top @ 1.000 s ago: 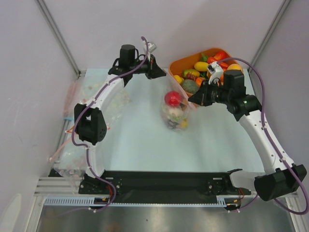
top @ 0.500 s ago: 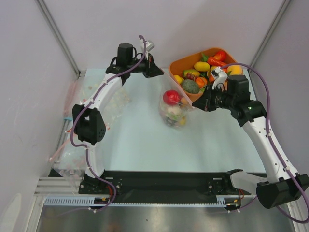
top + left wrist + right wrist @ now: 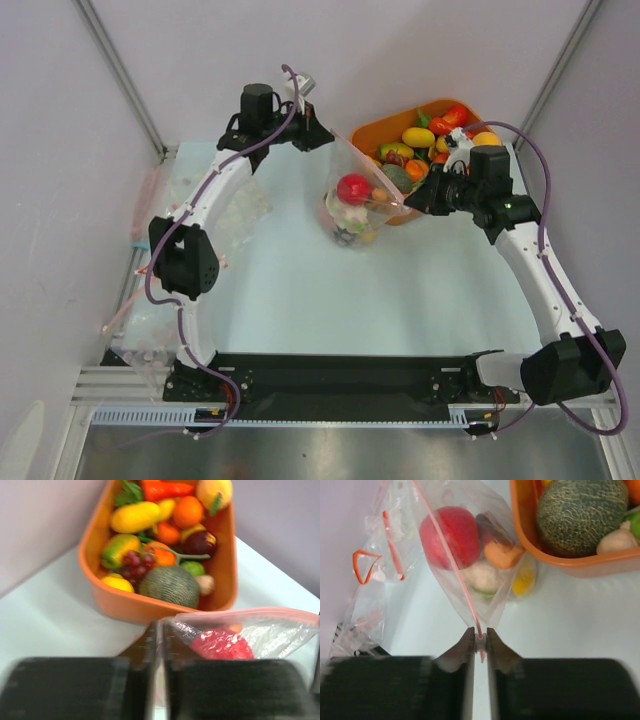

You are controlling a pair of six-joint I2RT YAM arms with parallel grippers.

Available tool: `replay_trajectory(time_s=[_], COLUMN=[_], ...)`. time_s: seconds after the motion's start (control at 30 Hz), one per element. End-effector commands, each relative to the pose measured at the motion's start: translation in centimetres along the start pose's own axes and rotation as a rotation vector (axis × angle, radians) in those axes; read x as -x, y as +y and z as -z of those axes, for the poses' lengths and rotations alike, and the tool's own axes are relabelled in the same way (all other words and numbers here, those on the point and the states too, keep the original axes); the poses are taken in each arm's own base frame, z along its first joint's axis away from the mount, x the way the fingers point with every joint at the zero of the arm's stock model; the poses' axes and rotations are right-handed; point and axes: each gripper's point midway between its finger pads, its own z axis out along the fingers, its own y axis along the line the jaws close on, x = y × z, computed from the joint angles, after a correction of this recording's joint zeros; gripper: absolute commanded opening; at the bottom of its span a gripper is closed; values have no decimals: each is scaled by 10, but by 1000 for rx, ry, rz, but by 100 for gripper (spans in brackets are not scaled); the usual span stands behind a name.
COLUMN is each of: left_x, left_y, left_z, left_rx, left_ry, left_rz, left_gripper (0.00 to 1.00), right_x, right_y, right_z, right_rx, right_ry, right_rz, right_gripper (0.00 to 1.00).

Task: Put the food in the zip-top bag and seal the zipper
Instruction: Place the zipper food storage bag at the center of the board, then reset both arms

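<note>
The zip-top bag (image 3: 350, 215) hangs stretched between both grippers above the table, beside the orange tub. It holds a red fruit (image 3: 353, 188) and several other pieces of food. The pale-pink zipper (image 3: 368, 172) runs taut from corner to corner. My left gripper (image 3: 330, 138) is shut on the bag's far corner; its wrist view shows the bag (image 3: 280, 632) and the red fruit (image 3: 222, 645) past the fingers (image 3: 150, 645). My right gripper (image 3: 408, 203) is shut on the zipper's near end (image 3: 480, 639). The zipper (image 3: 445, 555) runs away from it over the red fruit (image 3: 450, 535).
The orange tub (image 3: 372, 132) at the back right holds several toy fruits and vegetables, including a green melon (image 3: 582, 510). Crumpled spare clear bags (image 3: 160, 205) lie along the table's left edge. Walls close the back and both sides.
The bag has been pulled taut between the grippers. My right gripper moved down; my left gripper shifted slightly back.
</note>
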Motion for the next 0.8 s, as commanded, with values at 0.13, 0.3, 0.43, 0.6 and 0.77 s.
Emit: replay_trajectory(time_s=[0.13,0.3,0.43,0.6,0.77], left_x=[70,83,89,78,37], left_y=[16,15,12,4,3], left_z=[33,53,73,110,139], left_rx=[203,285,346,397,509], left_ry=[-184,-253,-311,-424,-427], left_rz=[-66,-62,10,272,478], left_gripper=[64,90,100,100,100], right_x=[42,61,86,96,92], right_y=[-10,-5,-10,-20,-28], right_z=[3,12,32,51,59], right_rx=[-65,-79,-167,-261,-309], right_ry=[-120,-197,-317,-387,-415], right_rz=[-2,-5,-32,-182,-288], right_gripper=[54,69,100,99,100])
